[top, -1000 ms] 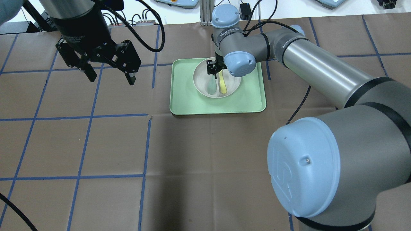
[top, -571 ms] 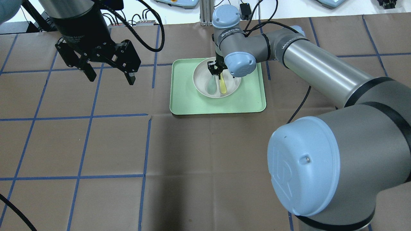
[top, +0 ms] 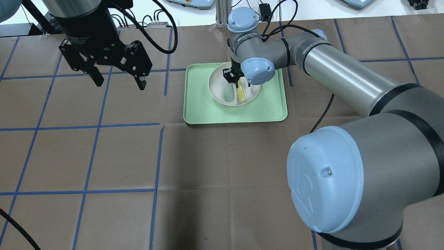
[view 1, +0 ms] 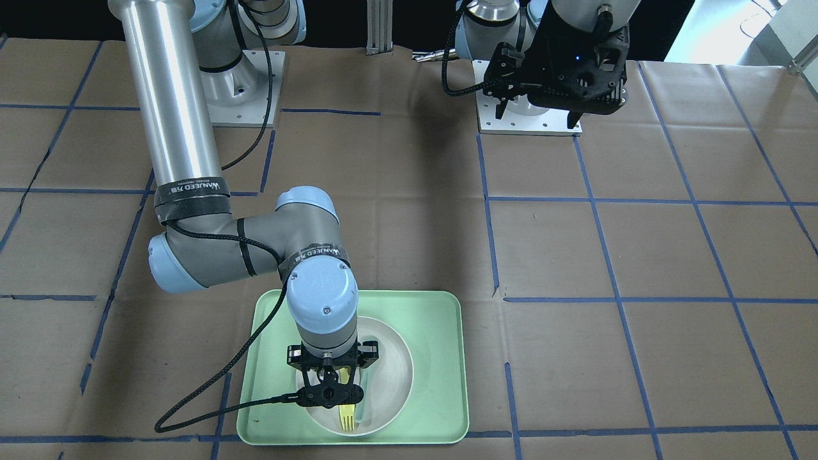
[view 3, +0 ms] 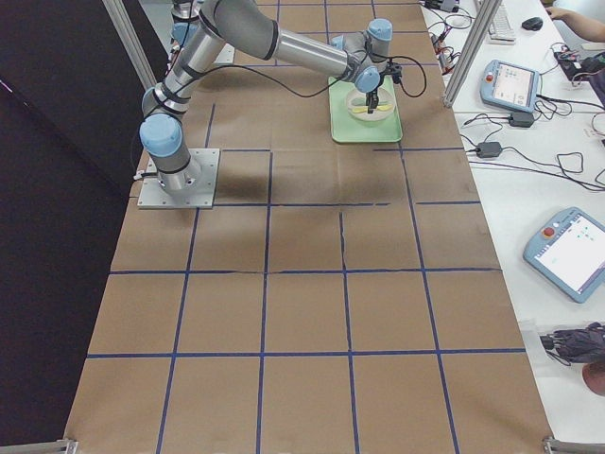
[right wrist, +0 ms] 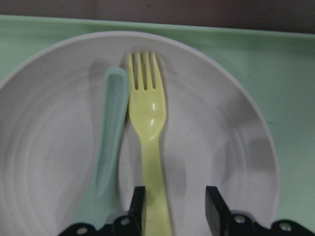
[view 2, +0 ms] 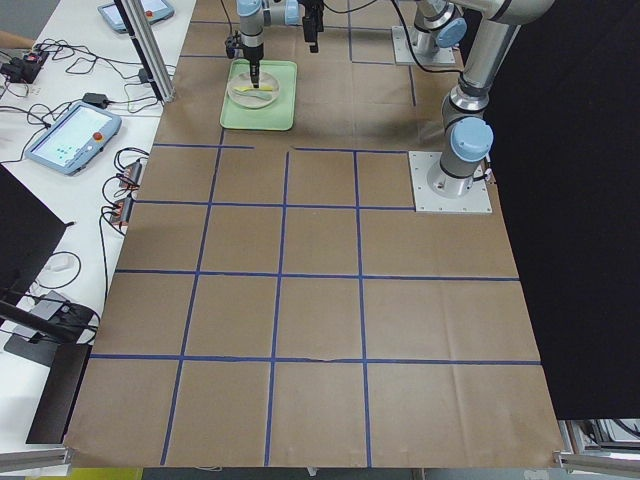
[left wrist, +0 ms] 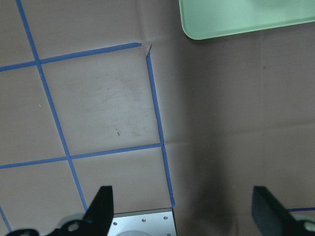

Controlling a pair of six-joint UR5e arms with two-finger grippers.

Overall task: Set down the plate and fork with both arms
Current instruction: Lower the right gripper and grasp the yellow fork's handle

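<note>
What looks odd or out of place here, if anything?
Nothing is spilled or broken. The fork and spoon lie side by side in the plate on the tray. Only the brown table paper has a small tear near the tray's corner.

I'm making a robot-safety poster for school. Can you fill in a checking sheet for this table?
Surface: brown table, blue tape grid.
Job's things: fork lies in the plate; plate sits on the green tray.
Clutter: grey-green spoon beside the fork, in the plate.
End effectors: right end effector open, straddling the fork's handle; left end effector open, over bare table.
Cables: black cable loops from the right arm to its end effector.
Surroundings: teach pendants on the white side bench.
</note>
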